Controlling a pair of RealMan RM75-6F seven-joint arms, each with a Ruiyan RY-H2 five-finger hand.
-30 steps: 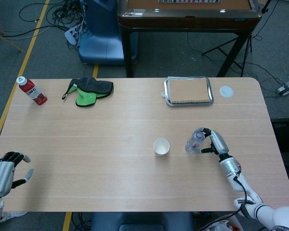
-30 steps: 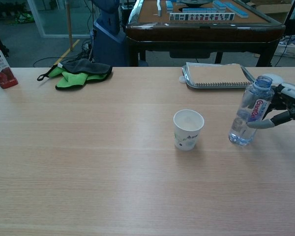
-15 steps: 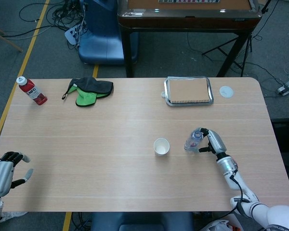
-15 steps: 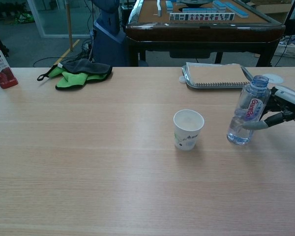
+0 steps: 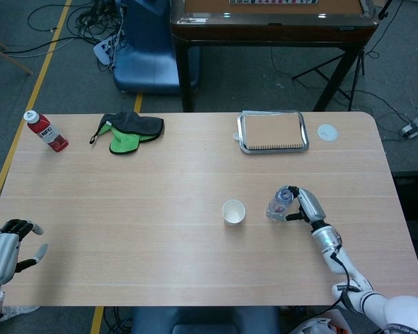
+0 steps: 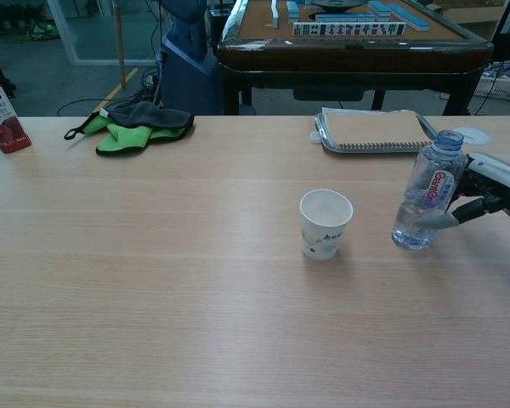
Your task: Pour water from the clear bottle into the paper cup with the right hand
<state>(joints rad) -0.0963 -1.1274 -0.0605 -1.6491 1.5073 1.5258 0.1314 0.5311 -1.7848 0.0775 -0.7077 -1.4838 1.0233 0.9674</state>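
Observation:
The clear bottle (image 5: 280,203) (image 6: 423,204) stands on the table right of centre, uncapped and leaning slightly right, with water in its lower part. My right hand (image 5: 308,207) (image 6: 489,183) wraps it from the right, thumb across the front and fingers behind. The white paper cup (image 5: 233,211) (image 6: 325,223) sits upright a short way to the bottle's left, apart from it. My left hand (image 5: 7,247) hovers at the table's near left corner, fingers spread, holding nothing.
A red NFC juice bottle (image 5: 46,131) (image 6: 0,102) stands at the far left. A green and black cloth (image 5: 129,131) (image 6: 132,126) lies at the back. A metal tray (image 5: 273,149) (image 6: 323,136) with a notebook and a white lid (image 5: 327,132) (image 6: 470,135) sit at the back right.
My right hand has closed in on the bottle and nudged it a little left, tilting it. The cup and the left hand have stayed put.

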